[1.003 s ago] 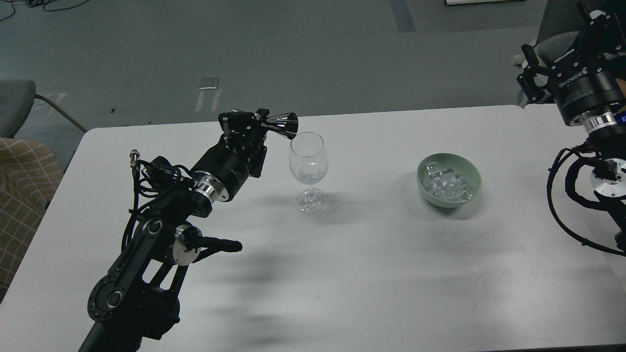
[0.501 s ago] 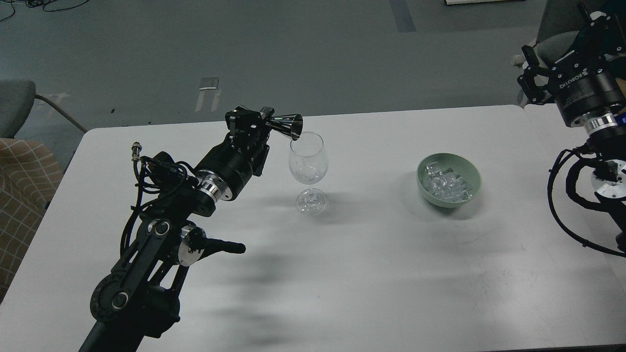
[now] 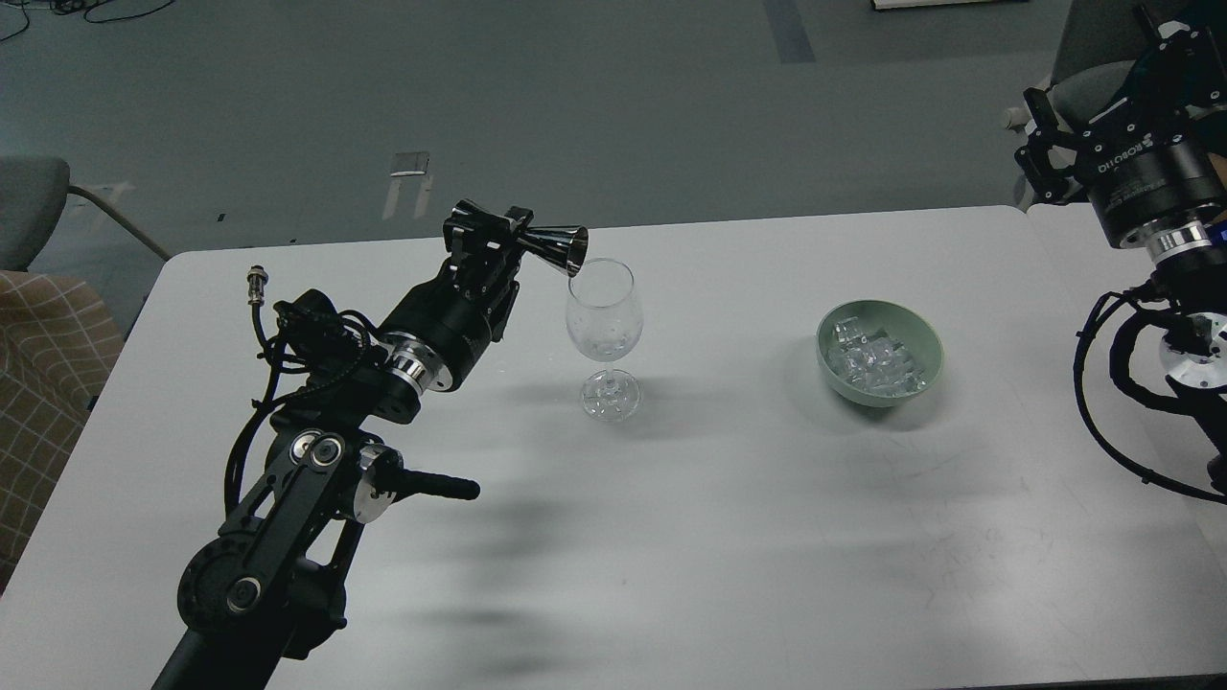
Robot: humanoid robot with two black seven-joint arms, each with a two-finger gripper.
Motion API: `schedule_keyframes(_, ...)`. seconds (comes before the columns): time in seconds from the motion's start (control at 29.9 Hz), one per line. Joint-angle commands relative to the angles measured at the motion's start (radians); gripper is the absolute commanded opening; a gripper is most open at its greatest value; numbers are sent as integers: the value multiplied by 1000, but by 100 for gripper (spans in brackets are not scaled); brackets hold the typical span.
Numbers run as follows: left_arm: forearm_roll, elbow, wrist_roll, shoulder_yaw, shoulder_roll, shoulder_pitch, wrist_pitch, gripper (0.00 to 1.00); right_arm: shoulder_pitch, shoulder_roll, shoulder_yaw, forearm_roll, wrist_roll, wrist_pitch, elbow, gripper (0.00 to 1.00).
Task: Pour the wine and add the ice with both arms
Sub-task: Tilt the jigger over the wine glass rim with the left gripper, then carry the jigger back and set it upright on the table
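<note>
The left arm [image 3: 316,460] reaches in from the near left corner of the white desk [image 3: 729,537] toward its far edge. Its gripper [image 3: 494,240] is closed around the waist of a shiny metal measuring cup [image 3: 522,233], the double-ended kind. The cup lies on its side, with one mouth pointing toward the left and the other just above and beside the left rim of a clear stemmed glass [image 3: 604,335]. The glass stands upright on the desk, left of the middle and nearer the far edge. I cannot tell whether there is any liquid in it.

To the right of the glass, well apart from it, sits a pale green bowl [image 3: 925,331], about level with the glass. Inside it lies the ice [image 3: 872,366], a heap of small clear cubes filling the bottom of the bowl.

The right arm [image 3: 1160,287] comes in at the right edge, raised near the far right corner of the desk, well away from the bowl. Its gripper [image 3: 1040,139] points off toward the far side; it is dark and seen at an angle, so I cannot tell whether its fingers are apart or together, and nothing shows in it.

A grey chair [image 3: 34,206] stands off the left edge of the desk.
</note>
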Motion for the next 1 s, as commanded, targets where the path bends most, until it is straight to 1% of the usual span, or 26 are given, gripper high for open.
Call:
schedule_keyframes(0.0, 4, -7, 1, 7, 14, -2, 1, 7, 0, 2, 0, 1, 0, 0, 0, 100)
schedule_keyframes(0.1, -22, -8, 13, -15, -1, 0, 13, 7, 0, 2, 0, 1, 0, 0, 0, 100)
schedule_keyframes(0.17, -108, -7, 19, -45, -3, 6, 41, 7, 0, 0, 0, 1, 0, 0, 0, 100)
schedule_keyframes(0.23, -306, -8, 22, -100, -3, 17, 99, 7, 0, 0, 0, 0, 0, 0, 0, 100)
schedule_keyframes(0.33, -457, -10, 24, -149, 2, 32, 133, 7, 0, 0, 0, 0, 0, 0, 0, 100)
schedule_keyframes(0.47, -585, -10, 33, -235, 0, 100, 136, 9, 0, 0, 0, 0, 0, 0, 0, 100)
schedule_keyframes(0.57, -689, -10, 36, -284, -3, 150, 131, 10, -1, 2, 0, 0, 0, 0, 0, 100)
schedule_keyframes(0.7, -914, -5, 36, -370, -35, 233, 125, 12, -1, 3, 0, 0, 0, 0, 0, 100)
schedule_keyframes(0.77, -950, -4, 36, -393, -50, 259, 121, 12, 0, 3, 0, 1, 0, 0, 0, 100)
schedule_keyframes(0.84, -961, 1, 36, -424, -72, 299, 69, 14, 0, 3, 0, 0, 0, 0, -2, 100)
schedule_keyframes(0.9, -964, 13, 36, -427, -72, 313, 17, 14, 0, 3, 0, 0, 0, 0, -2, 100)
schedule_keyframes(0.97, -962, 30, 36, -426, -72, 321, -4, 14, -1, 5, 0, 0, 0, 0, -2, 100)
